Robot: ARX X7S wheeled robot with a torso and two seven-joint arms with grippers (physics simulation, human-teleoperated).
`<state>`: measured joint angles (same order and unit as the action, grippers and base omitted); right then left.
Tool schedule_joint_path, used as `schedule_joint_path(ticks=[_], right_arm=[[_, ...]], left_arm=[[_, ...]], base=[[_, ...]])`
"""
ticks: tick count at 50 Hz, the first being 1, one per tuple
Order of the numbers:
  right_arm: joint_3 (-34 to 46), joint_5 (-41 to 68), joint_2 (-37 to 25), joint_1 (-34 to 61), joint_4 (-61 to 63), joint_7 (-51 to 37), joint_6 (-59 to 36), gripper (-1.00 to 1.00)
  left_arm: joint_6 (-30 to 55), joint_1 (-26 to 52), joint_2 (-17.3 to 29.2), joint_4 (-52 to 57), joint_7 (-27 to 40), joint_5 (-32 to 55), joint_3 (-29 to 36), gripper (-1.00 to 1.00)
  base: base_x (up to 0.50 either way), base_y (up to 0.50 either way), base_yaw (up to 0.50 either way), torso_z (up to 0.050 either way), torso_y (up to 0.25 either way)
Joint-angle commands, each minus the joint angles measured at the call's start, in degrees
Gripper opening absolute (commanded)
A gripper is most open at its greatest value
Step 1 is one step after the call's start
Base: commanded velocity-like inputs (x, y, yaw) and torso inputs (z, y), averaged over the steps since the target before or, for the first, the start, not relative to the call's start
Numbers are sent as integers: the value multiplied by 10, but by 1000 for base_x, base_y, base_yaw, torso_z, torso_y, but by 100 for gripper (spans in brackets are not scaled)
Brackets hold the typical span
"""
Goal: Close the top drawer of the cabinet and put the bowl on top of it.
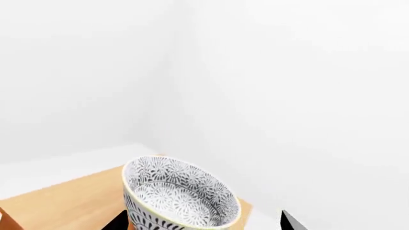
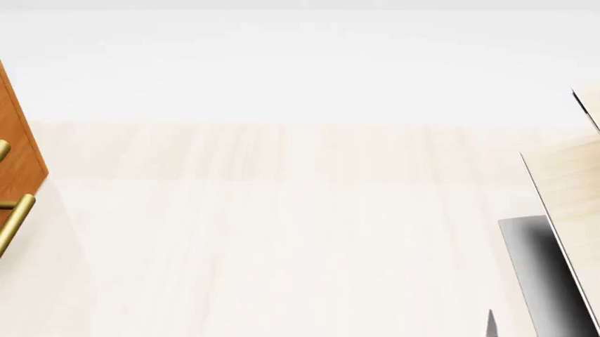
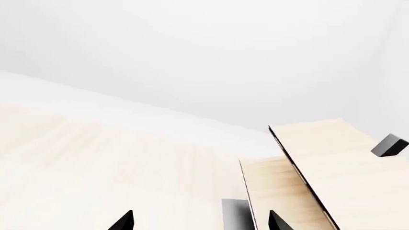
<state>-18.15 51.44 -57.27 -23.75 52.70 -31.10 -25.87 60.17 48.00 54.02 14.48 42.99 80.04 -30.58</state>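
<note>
In the left wrist view the bowl [image 1: 182, 199], white with a dense grey floral pattern, rests on the orange-brown wooden top of the cabinet [image 1: 61, 203]. My left gripper [image 1: 202, 223] is open, and its two dark fingertips [image 1: 115, 223] stand wide apart on either side of the bowl. A clear gap separates the bowl from the far fingertip. The head view catches only a sliver of the cabinet [image 2: 21, 144] at the left edge, with two brass handles [image 2: 14, 219]. Whether the top drawer is closed cannot be told. My right gripper [image 3: 199, 221] is open over the pale floor, holding nothing.
A pale plywood structure [image 2: 572, 189] with a black base [image 2: 544, 274] stands at the right of the head view and shows again ahead of the right gripper, plywood structure [image 3: 319, 163]. White walls meet in a corner behind the cabinet. Pale wood floor [image 2: 281, 232] lies between.
</note>
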Motion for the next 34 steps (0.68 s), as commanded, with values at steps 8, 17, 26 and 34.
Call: schedule_joint_path(ticks=[8,17,26,34], right_arm=[[-18,40,-18,11,13,4,-1,100],[-19,11,2,-3,4,13,13,100],[-9,5,9,4,-4,16,21,100],[-14,0,18,-1,-10,19,28,100]], left_arm=[[33,-52,-5,126,55,117,-63,100],[55,-88,-8,219,84,210,-53,100],[91,-164,-66,330,58,199,-69,100],[126,-215,-127,396,-27,104,-78,100]], base=[[0,0,0,0,0],[0,0,0,0,0],[0,0,0,0,0],[0,0,0,0,0]])
